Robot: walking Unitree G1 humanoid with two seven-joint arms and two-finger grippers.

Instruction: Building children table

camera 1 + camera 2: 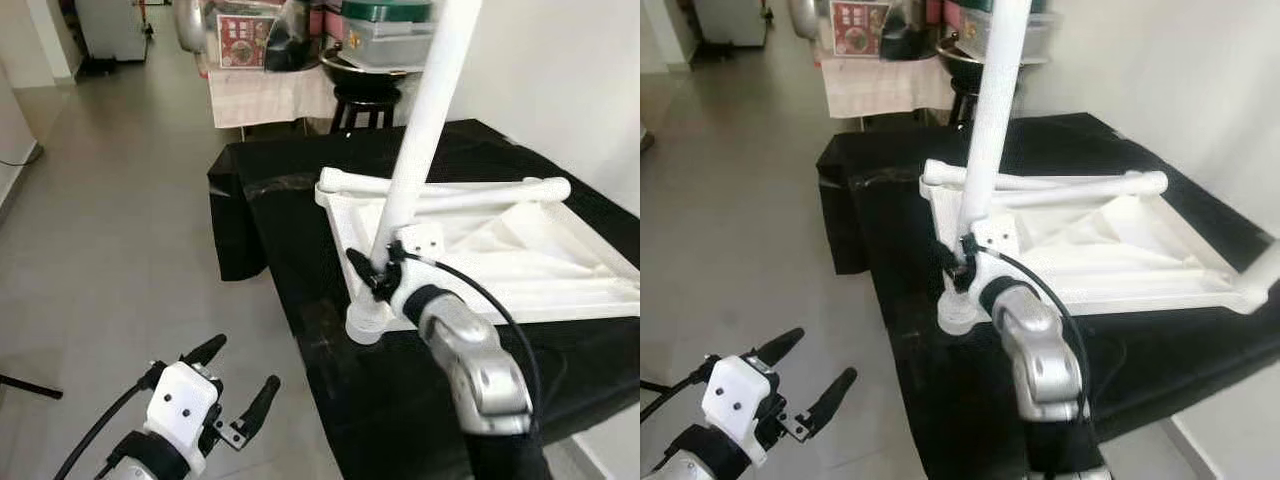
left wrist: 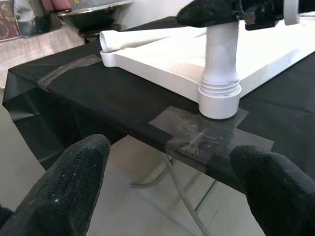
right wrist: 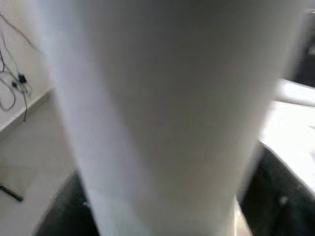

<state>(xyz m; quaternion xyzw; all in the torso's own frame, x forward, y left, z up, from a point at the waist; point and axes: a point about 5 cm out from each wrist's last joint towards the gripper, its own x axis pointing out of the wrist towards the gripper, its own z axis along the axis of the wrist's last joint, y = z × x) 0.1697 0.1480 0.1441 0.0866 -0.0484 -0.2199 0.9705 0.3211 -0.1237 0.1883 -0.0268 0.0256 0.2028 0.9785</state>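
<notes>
A white children's tabletop [image 1: 520, 250] lies upside down on a table draped in black cloth [image 1: 300, 200]. One white leg [image 1: 420, 130] stands upright in the near left corner socket [image 2: 219, 93]. My right gripper [image 1: 375, 272] is shut on this leg just above the socket; the leg [image 3: 162, 113] is seen very close in the right wrist view. A second white leg [image 1: 450, 190] lies across the tabletop's far edge. Another white tube [image 1: 1260, 275] rises at the near right corner. My left gripper [image 1: 243, 365] hangs open over the floor, left of the table.
Grey tape [image 2: 197, 132] patches the cloth at the table's near corner. Behind the table are a black stool [image 1: 365, 105] and a cloth-covered side table [image 1: 270, 90] piled with clutter. Tiled floor [image 1: 120, 220] stretches to the left. A white wall is on the right.
</notes>
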